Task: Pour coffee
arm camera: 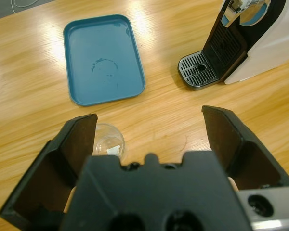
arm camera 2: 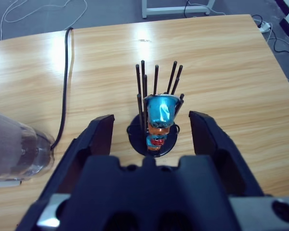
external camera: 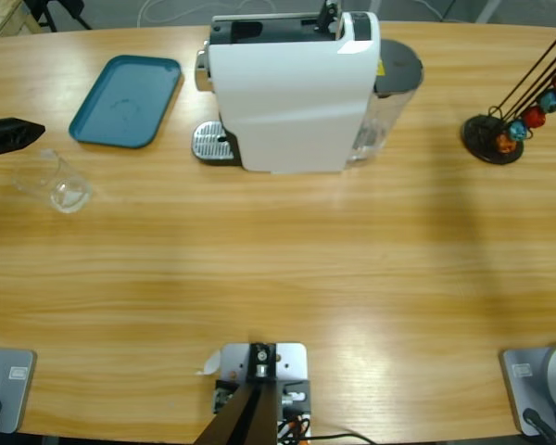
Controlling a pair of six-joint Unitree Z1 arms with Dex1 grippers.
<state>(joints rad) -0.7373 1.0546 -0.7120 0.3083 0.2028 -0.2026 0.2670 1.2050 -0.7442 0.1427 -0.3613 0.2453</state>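
Both pairs of my jaws stand wide apart with nothing between them. My left gripper (arm camera: 149, 130) hangs above the wood table (external camera: 278, 269), and just under its left jaw sits one small clear glass tumbler (arm camera: 108, 143), upright on the wood. I can see no coffee in it; whether a film of liquid lies at its base I cannot tell. Beyond the glass lies one teal tray (arm camera: 104, 57), flat, bare but for a faint ring mark on its floor. Off to the side is one white coffee machine (arm camera: 253, 38) with a black front and a metal drip grate (arm camera: 198, 70) at its foot; nothing stands on the grate. From above, the tumbler (external camera: 60, 185) sits apart from both the tray (external camera: 127, 100) and the machine (external camera: 292, 88), with open wood between glass and grate.

My right gripper (arm camera 2: 151, 127) looks along at one black wire capsule stand (arm camera 2: 154, 110), whose thin rods rise from a round base. A blue capsule (arm camera 2: 160, 109) faces me, with an orange and a red one below it. From above I count at least five capsules on that stand (external camera: 514, 116). A black cable (arm camera 2: 66, 82) runs over the wood beside it, and the machine's clear water tank (arm camera 2: 17, 149) is at the edge.

No writing is readable anywhere.
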